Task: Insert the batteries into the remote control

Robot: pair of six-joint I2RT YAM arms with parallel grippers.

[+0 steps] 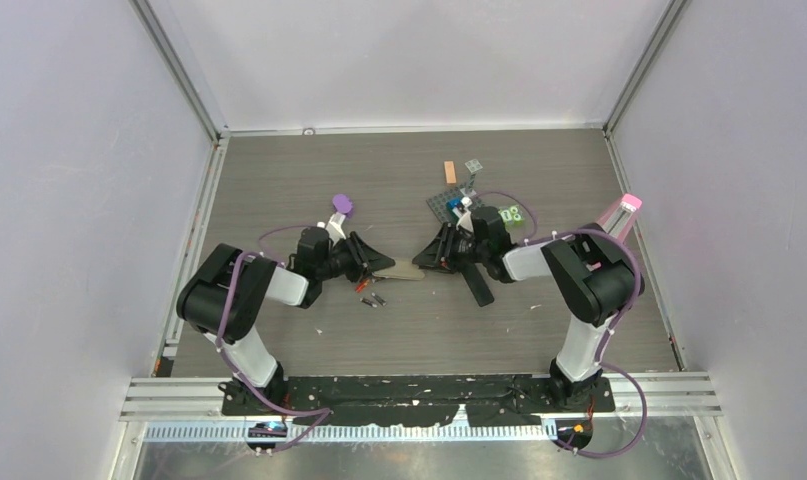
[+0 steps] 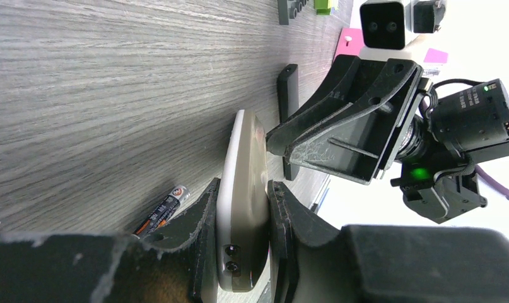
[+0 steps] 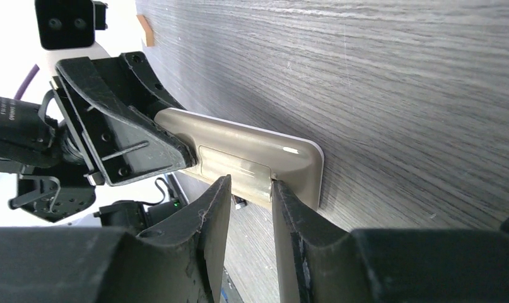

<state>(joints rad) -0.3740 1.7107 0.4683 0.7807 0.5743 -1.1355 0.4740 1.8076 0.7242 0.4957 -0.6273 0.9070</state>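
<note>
the remote (image 1: 404, 270) sits at the middle of the surface (image 1: 309, 180), lifted on edge between the two arms. it looks like a slim, light, stiff shell of smooth beige plastic, probably slippery under hard fingers. a clamp across its thin faces near one end seems the safest hold, leaving the battery cover (image 3: 231, 165) free.

that is how the left pincer (image 2: 242, 189) has it: the jaws are drawn in close, squeezing the 9 o'clock end of the remote flat between them.

the right pincer (image 3: 250, 186) meets the 3 o'clock end. its jaws stand a narrow gap apart with the tips against the edge of the cover. i cannot tell whether they pinch a lip there or only press.

an orange-red battery (image 1: 363, 288) and a dark battery (image 1: 377, 299) lie loose on the surface just at 7 o'clock of the remote, below the left pincer. they are tiny, hard and round, so likely to roll and best pinched across the middle.

both arms are folded low, forearms near level, wrists rolled sideways, pincers facing each other.
</note>
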